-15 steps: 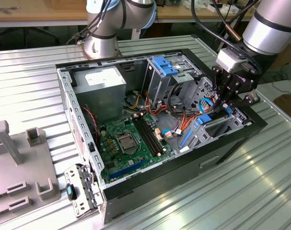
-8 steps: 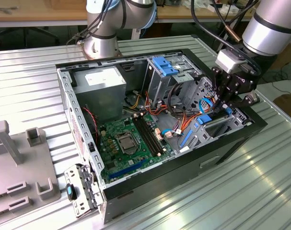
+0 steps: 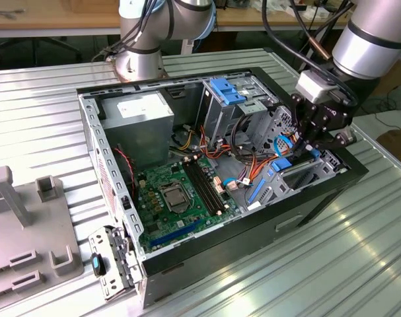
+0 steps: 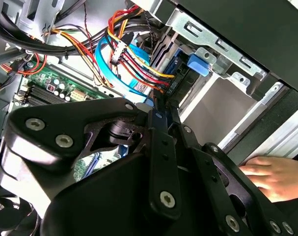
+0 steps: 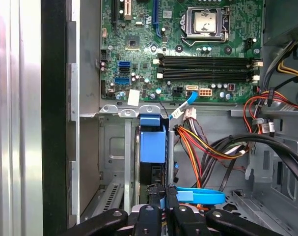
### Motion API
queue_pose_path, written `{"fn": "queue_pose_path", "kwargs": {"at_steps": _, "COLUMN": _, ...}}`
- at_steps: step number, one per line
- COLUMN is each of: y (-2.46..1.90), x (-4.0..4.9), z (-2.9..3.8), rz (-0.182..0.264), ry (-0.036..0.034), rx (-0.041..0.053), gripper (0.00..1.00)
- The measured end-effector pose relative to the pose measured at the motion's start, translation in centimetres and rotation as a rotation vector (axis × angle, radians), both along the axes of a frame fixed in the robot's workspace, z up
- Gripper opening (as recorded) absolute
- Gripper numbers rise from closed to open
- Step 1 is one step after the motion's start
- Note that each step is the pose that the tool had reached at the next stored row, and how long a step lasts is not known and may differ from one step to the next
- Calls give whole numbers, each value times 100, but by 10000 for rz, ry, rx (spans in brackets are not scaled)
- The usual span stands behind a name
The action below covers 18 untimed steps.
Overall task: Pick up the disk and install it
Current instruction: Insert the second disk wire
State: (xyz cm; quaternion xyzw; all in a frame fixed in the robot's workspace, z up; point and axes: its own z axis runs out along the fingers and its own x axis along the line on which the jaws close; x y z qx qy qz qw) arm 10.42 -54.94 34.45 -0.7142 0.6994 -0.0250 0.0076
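Gripper (image 5: 161, 209): fingers drawn narrow onto the disk (image 5: 152, 147), which stands on edge low in the case's drive bay (image 5: 114, 147); insertion well advanced, release outstanding.

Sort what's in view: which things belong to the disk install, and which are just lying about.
Job in hand:
disk, blue-railed, held in the claw
claw, reaching into the case
computer case, open

Just lying about:
grey stand, outside the case
power box
person's hand
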Motion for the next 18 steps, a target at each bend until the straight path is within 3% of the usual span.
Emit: {"fn": "queue_pose_path", "kwargs": {"at_steps": 18, "y": 0, "x": 0, "z": -72, "rz": 0, "ry": 0, "rx": 21, "gripper": 16}}
